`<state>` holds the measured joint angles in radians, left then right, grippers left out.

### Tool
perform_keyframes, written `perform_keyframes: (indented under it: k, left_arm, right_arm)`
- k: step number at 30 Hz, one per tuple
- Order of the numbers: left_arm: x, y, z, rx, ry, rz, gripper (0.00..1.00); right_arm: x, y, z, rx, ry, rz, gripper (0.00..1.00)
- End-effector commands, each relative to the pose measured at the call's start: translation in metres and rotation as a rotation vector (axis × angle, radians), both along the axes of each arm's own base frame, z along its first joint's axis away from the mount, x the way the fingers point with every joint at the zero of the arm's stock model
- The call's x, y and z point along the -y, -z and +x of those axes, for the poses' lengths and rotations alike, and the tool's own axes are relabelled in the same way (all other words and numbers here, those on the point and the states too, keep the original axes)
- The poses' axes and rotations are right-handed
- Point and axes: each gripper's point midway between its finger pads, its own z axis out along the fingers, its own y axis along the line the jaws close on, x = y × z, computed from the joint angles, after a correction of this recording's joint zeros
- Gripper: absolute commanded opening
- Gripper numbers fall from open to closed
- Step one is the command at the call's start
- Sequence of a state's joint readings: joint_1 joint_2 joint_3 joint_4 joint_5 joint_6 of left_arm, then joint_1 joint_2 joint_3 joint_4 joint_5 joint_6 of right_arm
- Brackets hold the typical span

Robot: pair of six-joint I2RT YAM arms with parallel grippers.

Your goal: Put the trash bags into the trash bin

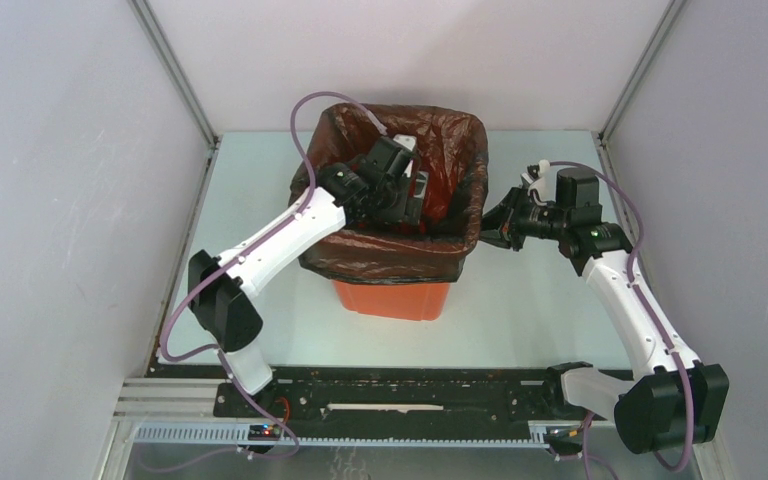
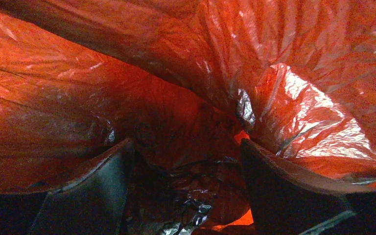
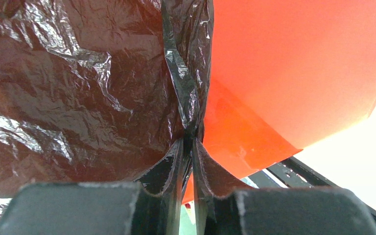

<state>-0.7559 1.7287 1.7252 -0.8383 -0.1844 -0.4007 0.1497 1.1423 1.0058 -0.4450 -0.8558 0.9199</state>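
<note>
The orange trash bin (image 1: 392, 299) stands mid-table with the black trash bag (image 1: 390, 255) lining it and draped over its rim and sides. My left gripper (image 1: 412, 190) reaches down inside the bin. In the left wrist view my left gripper (image 2: 186, 161) is open, its fingers (image 2: 93, 191) spread over the wrinkled bag (image 2: 196, 196) at the bottom. My right gripper (image 1: 492, 228) is at the bin's right outer side. In the right wrist view my right gripper (image 3: 191, 142) is shut on a fold of the bag (image 3: 78, 98) beside the orange wall (image 3: 293, 73).
White enclosure walls and metal posts (image 1: 175, 75) border the pale green table (image 1: 540, 310). A black rail (image 1: 410, 395) runs along the near edge between the arm bases.
</note>
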Motion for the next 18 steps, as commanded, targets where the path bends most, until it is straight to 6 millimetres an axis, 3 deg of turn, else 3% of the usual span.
perform_keyframes:
  k: [1,4,6,13,18]
  left_arm:
    - [0.007,0.013,-0.001,-0.044,0.005,-0.059,0.83]
    - [0.009,0.01,0.003,-0.041,0.012,-0.097,0.83]
    - [0.007,-0.002,0.005,-0.018,0.013,-0.091,0.84]
    - [-0.005,-0.088,0.0,0.123,0.007,-0.162,0.9]
    - [-0.014,-0.134,-0.018,0.183,0.037,-0.238,0.95]
  right_arm:
    - [0.001,-0.016,0.001,0.072,-0.004,0.013,0.2]
    - [0.003,-0.019,0.0,0.077,0.005,0.015,0.21]
    - [0.004,-0.02,0.001,0.079,0.01,0.016,0.21]
    - [0.006,-0.025,0.002,0.086,0.02,0.02,0.26]
    - [0.013,-0.035,0.002,0.124,0.034,-0.019,0.4]
